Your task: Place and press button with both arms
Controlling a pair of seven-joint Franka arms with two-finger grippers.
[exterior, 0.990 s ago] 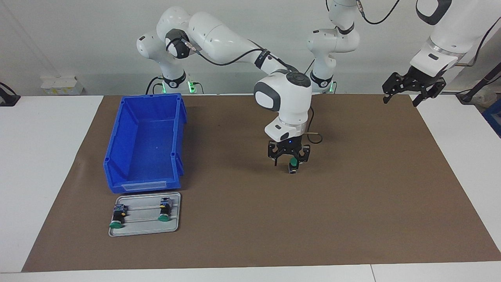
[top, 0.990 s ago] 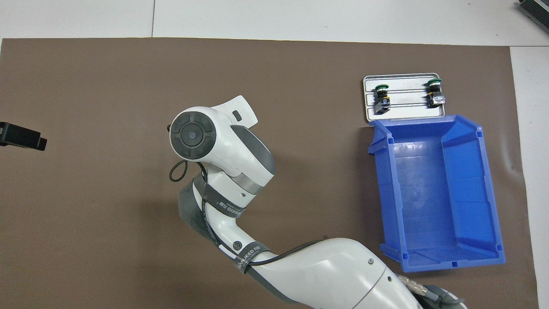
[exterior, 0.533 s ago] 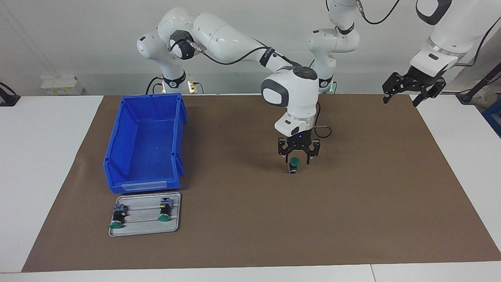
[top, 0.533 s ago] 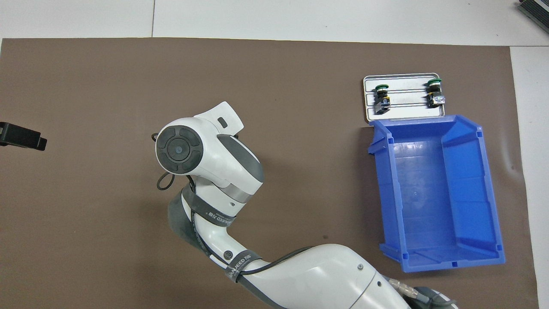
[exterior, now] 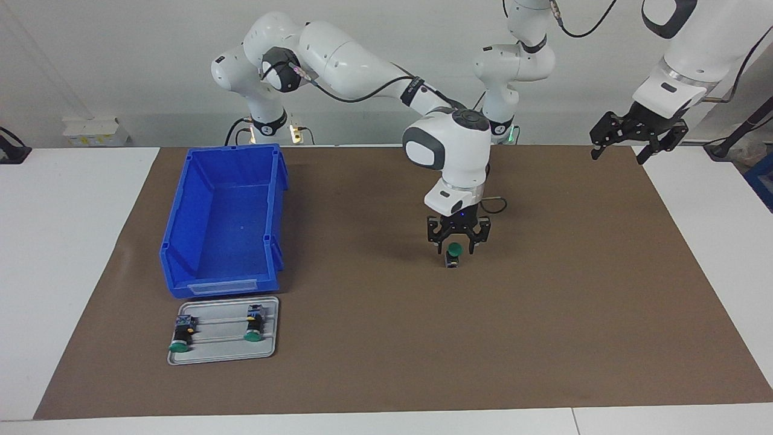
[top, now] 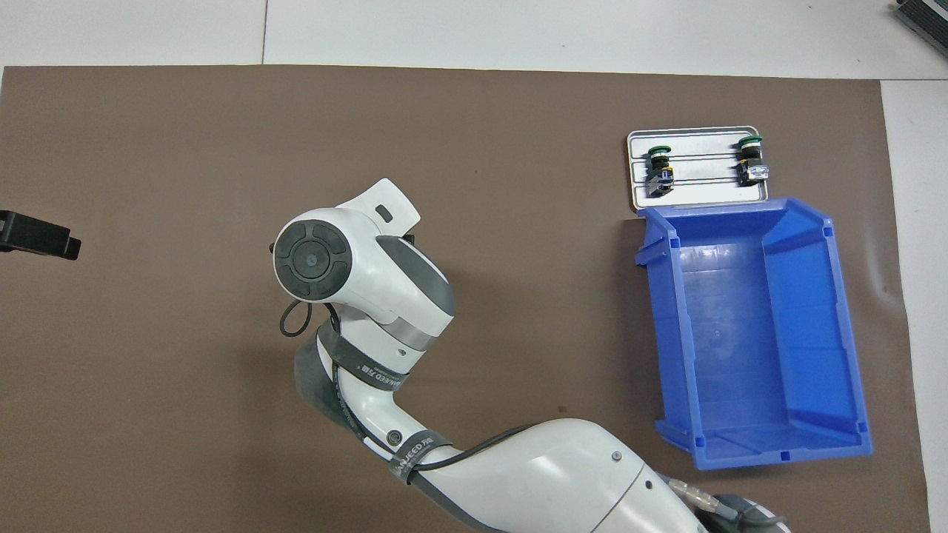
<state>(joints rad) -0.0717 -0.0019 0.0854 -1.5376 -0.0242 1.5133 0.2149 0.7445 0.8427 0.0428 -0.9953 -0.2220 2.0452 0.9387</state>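
A green-capped button (exterior: 453,256) stands upright on the brown mat (exterior: 574,302) near its middle, cap up. My right gripper (exterior: 456,243) hangs just over it, open, with a finger on either side of the cap and no grip on it. In the overhead view the right arm's wrist (top: 326,255) hides both gripper and button. My left gripper (exterior: 634,138) is open and empty, raised over the mat's edge at the left arm's end, where it waits. Its tip shows in the overhead view (top: 37,240).
A grey tray (exterior: 223,355) (top: 703,194) holds two more green-capped buttons (exterior: 180,335) (exterior: 253,326) lying on their sides. A blue bin (exterior: 175,241) (top: 740,333) stands empty beside the tray, nearer to the robots, toward the right arm's end.
The right gripper stayed open over the button, which still stands on the mat, and shifted a little sideways. The left arm has not moved.
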